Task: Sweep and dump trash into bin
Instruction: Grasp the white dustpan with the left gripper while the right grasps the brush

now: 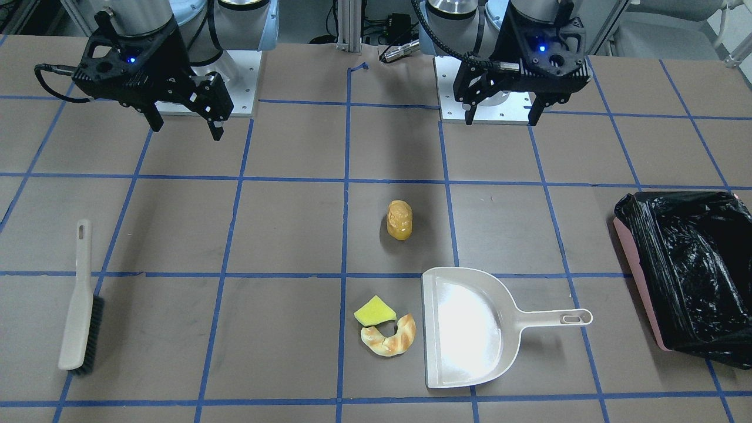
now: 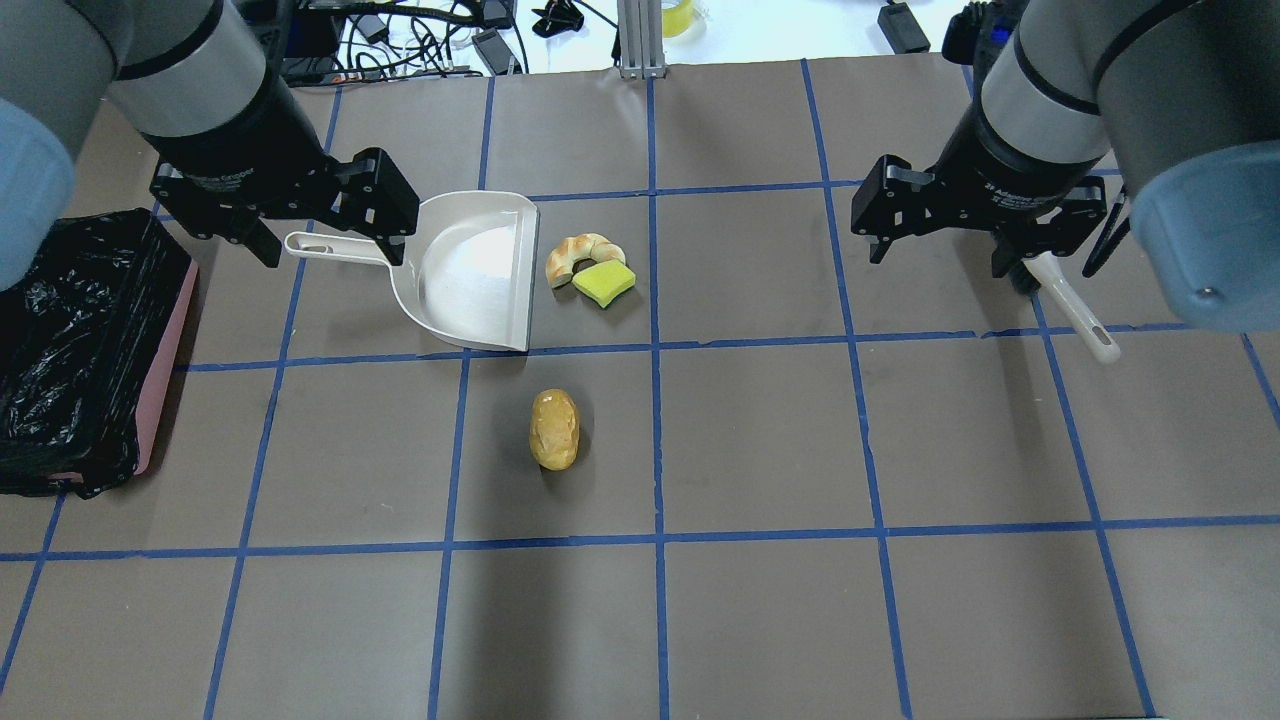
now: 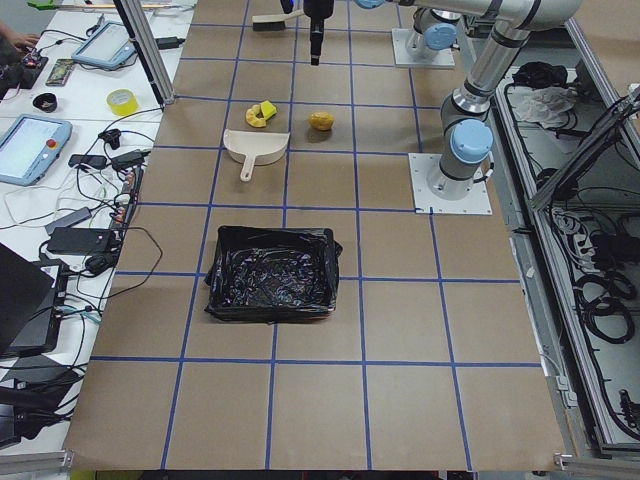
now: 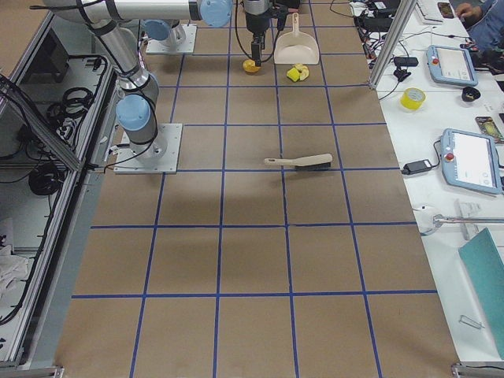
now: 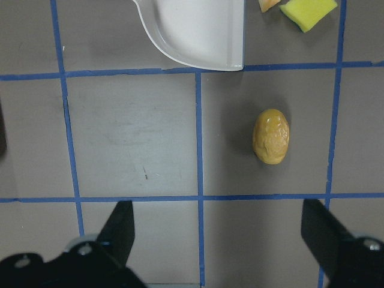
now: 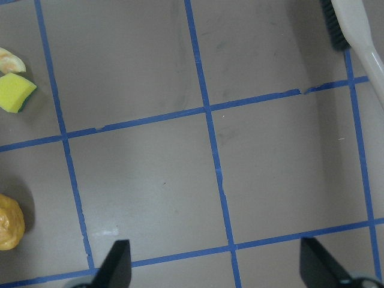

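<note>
The trash lies mid-table: a yellow-green sponge wedge (image 1: 375, 311) touching a croissant (image 1: 390, 338), and an orange-brown bread roll (image 1: 400, 220) apart from them, nearer the robot. The pink bin (image 1: 637, 282), lined with a black bag, stands at the table end on my left side. My left gripper (image 1: 502, 111) is open and empty, held above the table; its wrist view shows the roll (image 5: 271, 136) below and ahead of it. My right gripper (image 1: 187, 126) is open and empty, also held high.
A cream-white dustpan (image 1: 470, 326) lies empty next to the sponge and croissant, its handle pointing toward the bin. A cream brush (image 1: 82, 305) with dark bristles lies flat on my right side; its handle (image 2: 1075, 305) shows under my right gripper.
</note>
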Available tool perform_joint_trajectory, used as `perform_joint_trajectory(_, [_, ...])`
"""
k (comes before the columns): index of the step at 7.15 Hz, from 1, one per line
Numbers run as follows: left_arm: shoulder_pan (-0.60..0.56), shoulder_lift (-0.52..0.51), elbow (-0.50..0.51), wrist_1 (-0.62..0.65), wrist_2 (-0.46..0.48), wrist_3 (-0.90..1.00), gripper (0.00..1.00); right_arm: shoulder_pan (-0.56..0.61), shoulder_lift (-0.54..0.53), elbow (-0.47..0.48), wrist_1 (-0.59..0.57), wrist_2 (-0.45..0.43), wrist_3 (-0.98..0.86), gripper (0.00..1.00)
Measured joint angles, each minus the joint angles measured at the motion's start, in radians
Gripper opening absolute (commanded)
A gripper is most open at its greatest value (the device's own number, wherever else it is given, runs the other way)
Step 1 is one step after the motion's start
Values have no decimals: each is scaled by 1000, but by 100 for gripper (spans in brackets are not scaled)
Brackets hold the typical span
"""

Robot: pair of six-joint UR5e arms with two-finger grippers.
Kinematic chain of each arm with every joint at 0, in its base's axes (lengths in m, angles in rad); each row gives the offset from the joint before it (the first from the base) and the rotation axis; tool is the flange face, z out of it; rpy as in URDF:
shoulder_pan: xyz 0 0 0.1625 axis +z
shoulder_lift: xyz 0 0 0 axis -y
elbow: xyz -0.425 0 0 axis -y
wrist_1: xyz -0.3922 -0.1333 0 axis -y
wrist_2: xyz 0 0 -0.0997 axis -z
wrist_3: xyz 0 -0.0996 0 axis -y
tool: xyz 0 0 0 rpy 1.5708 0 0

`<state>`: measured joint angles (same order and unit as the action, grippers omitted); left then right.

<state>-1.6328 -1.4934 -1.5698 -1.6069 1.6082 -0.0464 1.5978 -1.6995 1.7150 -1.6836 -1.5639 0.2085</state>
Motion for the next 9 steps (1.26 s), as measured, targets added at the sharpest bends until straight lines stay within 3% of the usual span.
perform_joint_trajectory(3, [1, -4, -10, 32, -4, -5, 100, -53, 23, -3, -16, -6, -77, 100])
perform_joint_trajectory(6, [33, -28, -24, 95, 1, 6, 100, -268, 211, -44, -105, -36, -436, 100])
perform_joint_trajectory(9, [162, -90, -50, 207, -17, 429, 98, -405, 452, -39, -282, -106, -743, 99])
